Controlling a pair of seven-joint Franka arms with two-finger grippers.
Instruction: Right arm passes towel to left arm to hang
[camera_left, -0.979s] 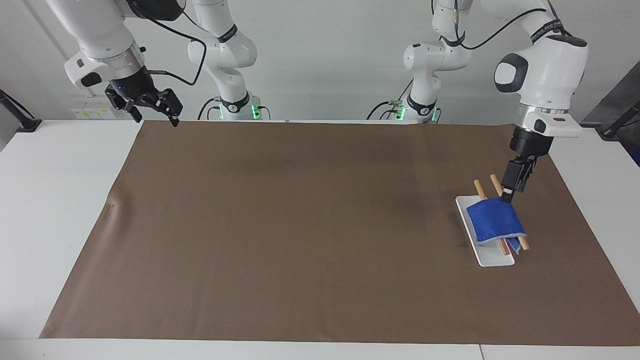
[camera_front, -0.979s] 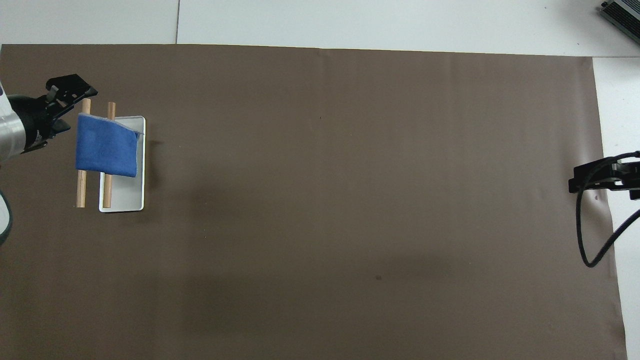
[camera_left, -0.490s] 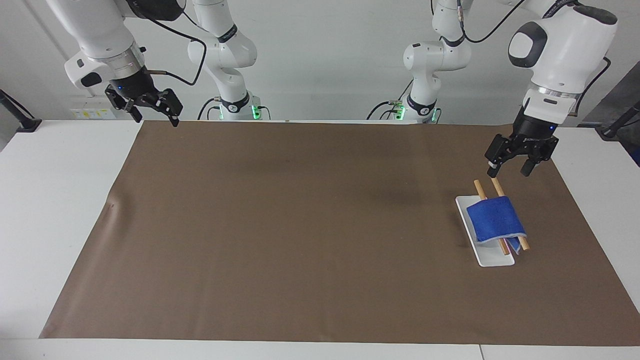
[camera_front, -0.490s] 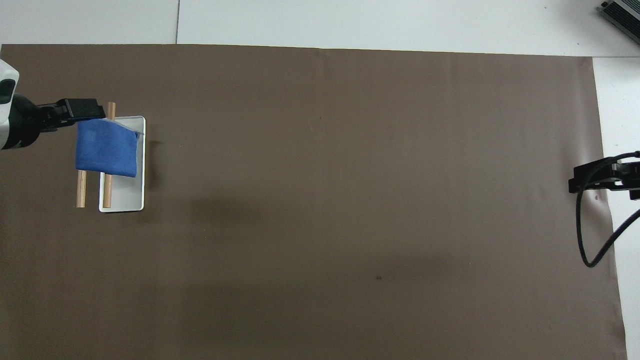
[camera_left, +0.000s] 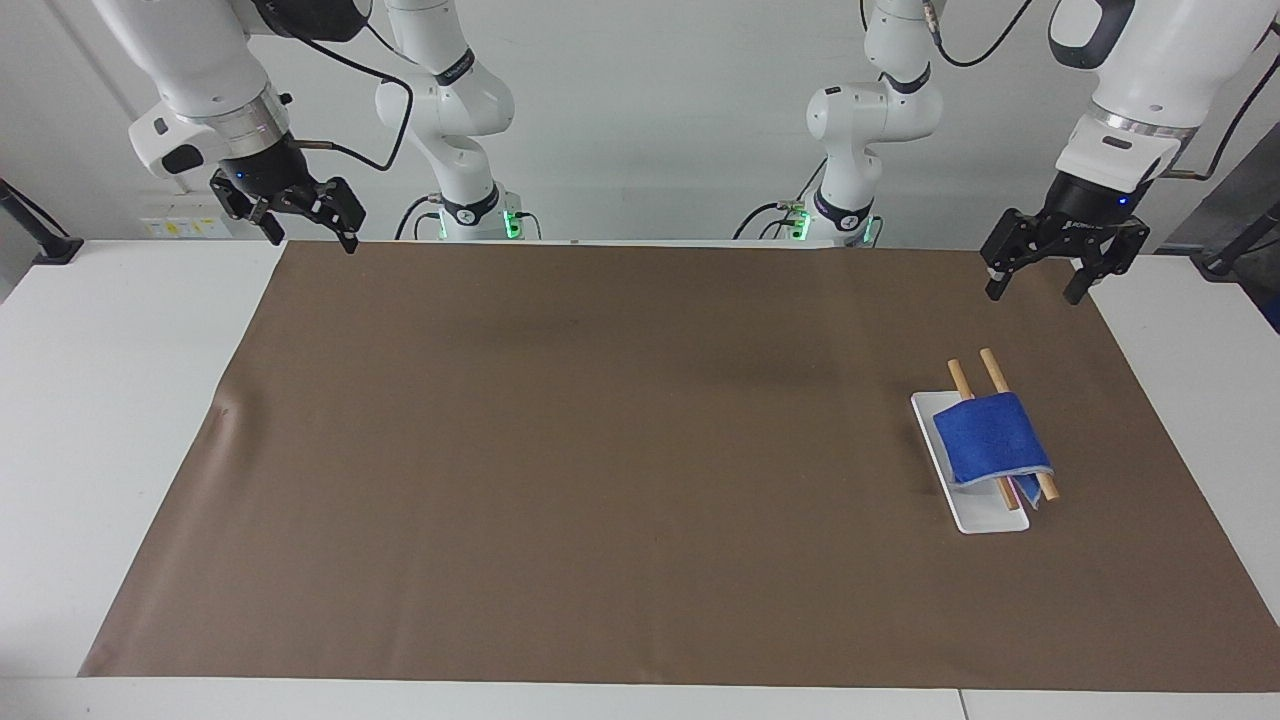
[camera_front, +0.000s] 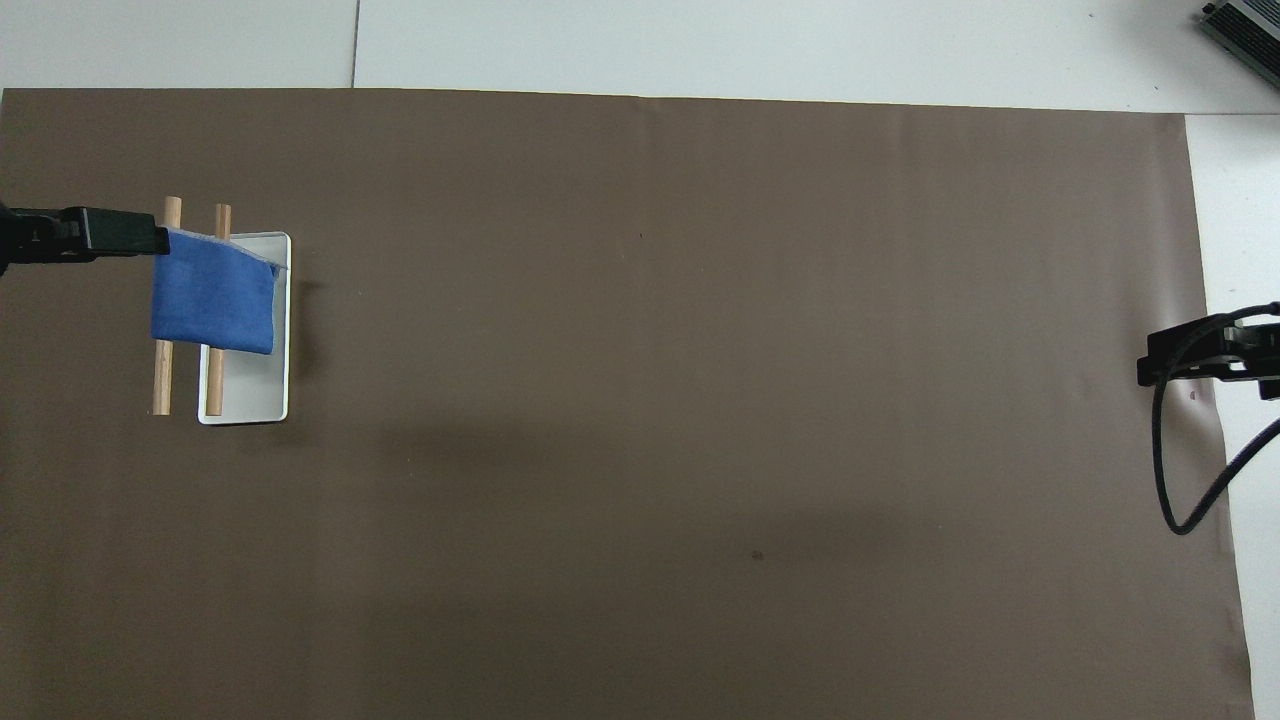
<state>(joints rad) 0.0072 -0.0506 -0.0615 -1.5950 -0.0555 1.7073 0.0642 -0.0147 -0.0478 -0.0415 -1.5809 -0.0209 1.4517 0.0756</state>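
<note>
Two white robot arms stand at the top of the facing view, over a white table (camera_left: 90, 420) that is covered almost fully by a large brown rectangular mat (camera_left: 600, 450). At the middle right of this frame, toward the left arm's end of the table, a small white rectangular tray (camera_left: 985, 518) lies on the mat and carries two light wooden rods (camera_left: 991, 369) side by side. Over these rods hangs the small royal-blue terry towel (camera_left: 988, 436) with a thin pale grey edge, and no gripper touches it. At the upper right of the frame the left gripper (camera_left: 1035, 290) is in the air, over the mat edge nearest the robots; its fingers are spread apart and hold nothing. At the upper left the right gripper (camera_left: 312, 235) waits over the mat corner, its fingers also spread and holding nothing.
</note>
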